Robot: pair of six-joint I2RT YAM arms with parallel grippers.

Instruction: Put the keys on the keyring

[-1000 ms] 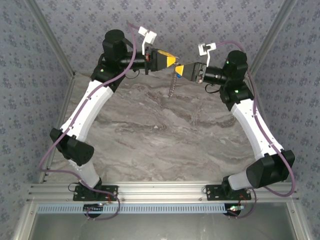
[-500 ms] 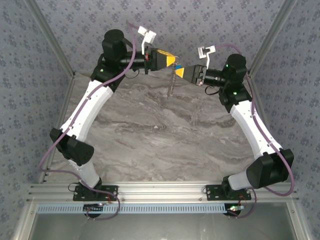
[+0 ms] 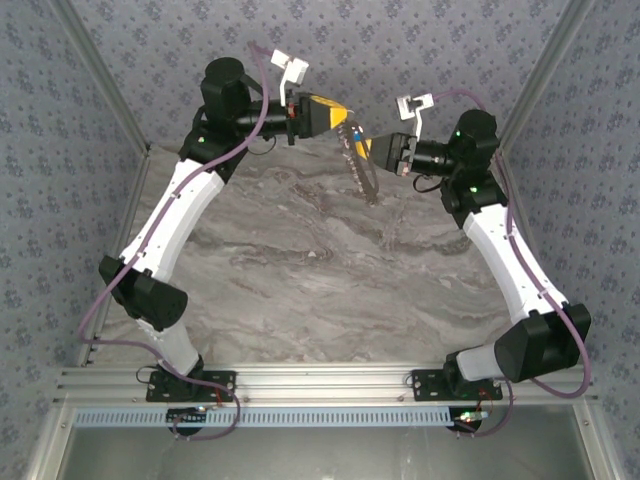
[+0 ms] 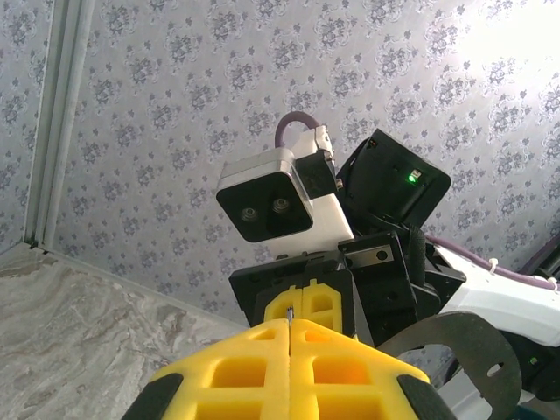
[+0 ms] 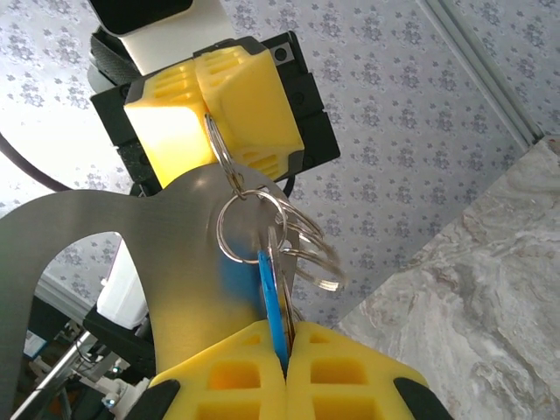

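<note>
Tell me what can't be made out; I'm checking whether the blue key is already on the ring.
- Right wrist view: the blue key sinks between the right fingers, lower end hidden; overlapping rings hide whether it is threaded.
- Left wrist view: the left fingers hide all but a metal sliver.
- Top view: the hanging bunch is too small to resolve.

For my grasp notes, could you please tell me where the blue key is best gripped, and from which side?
Grip the blue key by its flat blue head, squeezing its two broad faces and coming from the end away from the keyring, as the right pincer does now. It runs edge-on from the keyring, which the left pincer pinches, so that end is free.
</note>
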